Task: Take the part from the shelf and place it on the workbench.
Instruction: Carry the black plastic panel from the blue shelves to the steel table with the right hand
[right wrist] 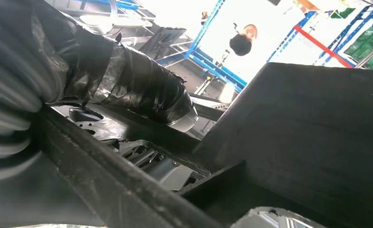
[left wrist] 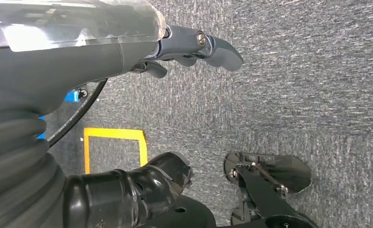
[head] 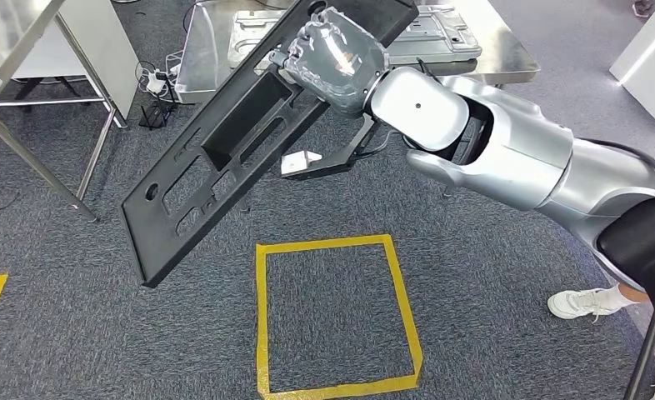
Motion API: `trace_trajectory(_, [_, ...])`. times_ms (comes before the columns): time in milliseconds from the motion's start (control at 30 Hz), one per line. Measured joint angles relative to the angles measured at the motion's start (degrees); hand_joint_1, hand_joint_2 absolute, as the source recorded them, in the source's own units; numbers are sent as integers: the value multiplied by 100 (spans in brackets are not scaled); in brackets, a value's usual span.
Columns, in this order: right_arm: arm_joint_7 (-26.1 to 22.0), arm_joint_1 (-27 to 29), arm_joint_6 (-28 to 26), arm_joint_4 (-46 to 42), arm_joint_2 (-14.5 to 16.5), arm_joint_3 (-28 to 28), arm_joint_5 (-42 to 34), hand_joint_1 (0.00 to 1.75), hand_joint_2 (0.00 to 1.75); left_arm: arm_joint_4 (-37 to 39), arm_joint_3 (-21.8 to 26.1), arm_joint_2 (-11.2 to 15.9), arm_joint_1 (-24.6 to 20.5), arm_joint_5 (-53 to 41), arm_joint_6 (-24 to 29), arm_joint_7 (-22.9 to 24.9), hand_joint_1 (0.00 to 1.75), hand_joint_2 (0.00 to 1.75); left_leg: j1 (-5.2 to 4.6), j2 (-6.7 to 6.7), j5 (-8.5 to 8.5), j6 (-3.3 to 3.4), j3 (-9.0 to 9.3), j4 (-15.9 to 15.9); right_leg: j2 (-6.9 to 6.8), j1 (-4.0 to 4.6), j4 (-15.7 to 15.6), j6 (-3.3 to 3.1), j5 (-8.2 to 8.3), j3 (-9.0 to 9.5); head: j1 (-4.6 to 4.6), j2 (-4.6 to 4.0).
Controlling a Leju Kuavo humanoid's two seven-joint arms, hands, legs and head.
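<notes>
the right arm (head: 507, 158) reaches from the right edge of the head view up toward the top centre, silver and bent at the wrist. the right hand (head: 337, 58) has its fingers curled around the black part (head: 224, 158), gripping it near its upper end. in the left wrist view, the left hand (left wrist: 127, 52) hangs over the floor, its fingers (left wrist: 213, 47) loosely extended and holding nothing.

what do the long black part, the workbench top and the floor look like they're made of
Black part: likely moulded plastic, matte, with formed recesses and cut-outs; the right hand grips its upper end.
Workbench: seems brushed metal, perhaps stainless steel, silvery with dull reflections.
Floor: grey carpet, a speckled, fibrous texture, marked with glossy yellow tape.
</notes>
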Motion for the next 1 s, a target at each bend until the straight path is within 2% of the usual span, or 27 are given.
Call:
trace_trajectory(533, [0,3,-27,-46,-200,14,-142,175,175,0,0,0,-12,-67,35,-28,0,175,0,1,0,0,1,0,1,-1,0,0,0,0,0,1])
trace_trajectory(1000, [-1,3,-35,-57,-222,19,-173,175,175,0,0,0,-16,-74,35,-31,0,175,0,1,0,0,1,-1,1,1,0,0,0,0,0,1])
